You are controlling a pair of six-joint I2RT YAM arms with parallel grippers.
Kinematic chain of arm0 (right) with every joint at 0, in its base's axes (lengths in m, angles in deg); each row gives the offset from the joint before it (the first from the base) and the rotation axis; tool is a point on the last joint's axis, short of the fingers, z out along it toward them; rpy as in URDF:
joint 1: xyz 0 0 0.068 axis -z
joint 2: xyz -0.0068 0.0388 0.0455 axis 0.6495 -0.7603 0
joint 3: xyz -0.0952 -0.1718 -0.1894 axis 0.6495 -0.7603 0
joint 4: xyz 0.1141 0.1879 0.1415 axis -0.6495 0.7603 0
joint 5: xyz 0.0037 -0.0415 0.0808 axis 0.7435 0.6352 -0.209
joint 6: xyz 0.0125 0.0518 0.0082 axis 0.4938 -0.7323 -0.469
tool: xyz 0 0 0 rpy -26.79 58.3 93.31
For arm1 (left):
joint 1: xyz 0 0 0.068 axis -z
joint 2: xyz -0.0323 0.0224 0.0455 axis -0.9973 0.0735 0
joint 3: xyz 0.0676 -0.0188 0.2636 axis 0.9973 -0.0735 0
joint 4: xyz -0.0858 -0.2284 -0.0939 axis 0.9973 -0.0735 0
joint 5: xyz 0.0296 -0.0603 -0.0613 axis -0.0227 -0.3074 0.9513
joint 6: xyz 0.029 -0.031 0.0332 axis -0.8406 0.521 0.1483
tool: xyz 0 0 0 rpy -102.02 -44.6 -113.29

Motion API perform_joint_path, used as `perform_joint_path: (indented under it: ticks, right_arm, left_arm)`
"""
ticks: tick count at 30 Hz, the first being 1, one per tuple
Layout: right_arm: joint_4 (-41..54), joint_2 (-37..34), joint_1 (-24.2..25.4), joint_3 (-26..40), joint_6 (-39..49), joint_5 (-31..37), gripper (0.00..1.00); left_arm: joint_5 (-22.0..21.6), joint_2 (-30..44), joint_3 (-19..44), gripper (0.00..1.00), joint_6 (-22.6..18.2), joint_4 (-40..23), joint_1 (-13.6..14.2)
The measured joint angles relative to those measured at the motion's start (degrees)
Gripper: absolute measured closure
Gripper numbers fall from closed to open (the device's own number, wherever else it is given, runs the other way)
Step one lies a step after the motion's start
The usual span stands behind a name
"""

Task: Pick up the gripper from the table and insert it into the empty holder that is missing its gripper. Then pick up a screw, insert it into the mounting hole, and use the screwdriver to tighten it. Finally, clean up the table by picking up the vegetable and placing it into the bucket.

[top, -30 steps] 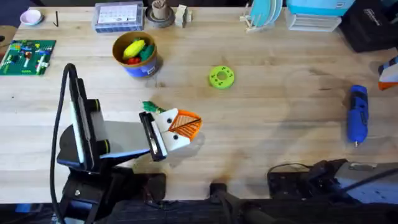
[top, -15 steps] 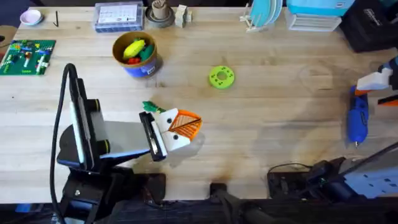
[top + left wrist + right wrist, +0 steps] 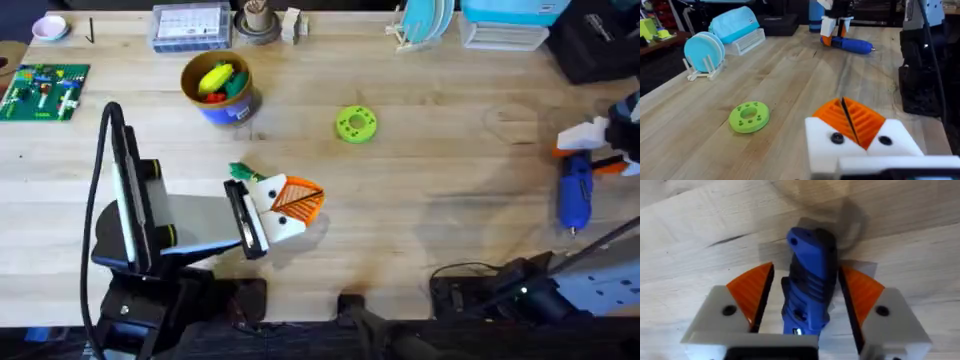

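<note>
The table carries everything, and the green ring disc near its middle serves as the marker for the rest. Well off to the right of the disc, near the table's right edge, lies the screwdriver, flat on the wood with its thin metal bit pointing toward the arms' bases. It looks rigid and smooth-bodied, probably light but long enough to tip if taken near one end, so the ribbed blue grip section seems the sensible place to close on it, across its width. The right gripper is right over it: in the right wrist view its orange pads stand apart on either side of the blue body, with a little gap on each side, so they straddle the tool and are not visibly pressing it. To the left of the disc and farther from the bases sits the bucket, with yellow, green and red toy food in it. Nearer the bases than the disc and to its left, the left gripper rests low at the table with its two orange wedge tips meeting, fingers together and nothing seen between them. Just beside its white finger blocks, on the bucket's side, lies the vegetable, green leaves showing.
</note>
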Motion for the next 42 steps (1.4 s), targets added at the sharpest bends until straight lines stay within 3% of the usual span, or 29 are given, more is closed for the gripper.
perform_joint_path:
  ticks: [19, 22, 25, 28, 32, 35, 42]
  right_arm:
    - [2.24, 0.00, -2.40, -0.02, 0.18, 5.55, 0.191]
    - [2.22, 0.00, -2.40, -0.02, 0.29, 6.16, 0.310]
    - [2.07, 0.00, -2.40, -0.02, 0.41, 6.47, 0.506]
    - [2.03, 0.00, -2.40, -0.02, 0.56, 6.45, 0.593]
    - [2.03, 0.00, -2.40, -0.02, 0.84, 6.49, 0.784]
    - [1.95, 0.00, -2.40, -0.02, 0.92, 6.56, 0.976]
    - [2.07, 0.02, -2.91, -0.07, 0.79, 6.27, 0.979]
  left_arm:
    - [0.02, -0.02, 0.00, 0.997, 0.01, 0.00, 0.00]
    - [0.02, 0.00, 0.00, 0.997, 0.01, 0.00, 0.00]
    - [0.00, 0.00, 0.00, 0.997, 0.01, 0.00, 0.00]
    - [0.02, 0.00, 0.00, 0.997, -0.01, 0.00, 0.00]
    - [0.02, 0.00, 0.00, 0.997, 0.00, -0.02, 0.00]
    - [0.02, 0.00, 0.00, 0.997, -0.01, 0.00, 0.00]
    - [0.02, 0.00, 0.00, 0.997, 0.01, 0.00, 0.00]
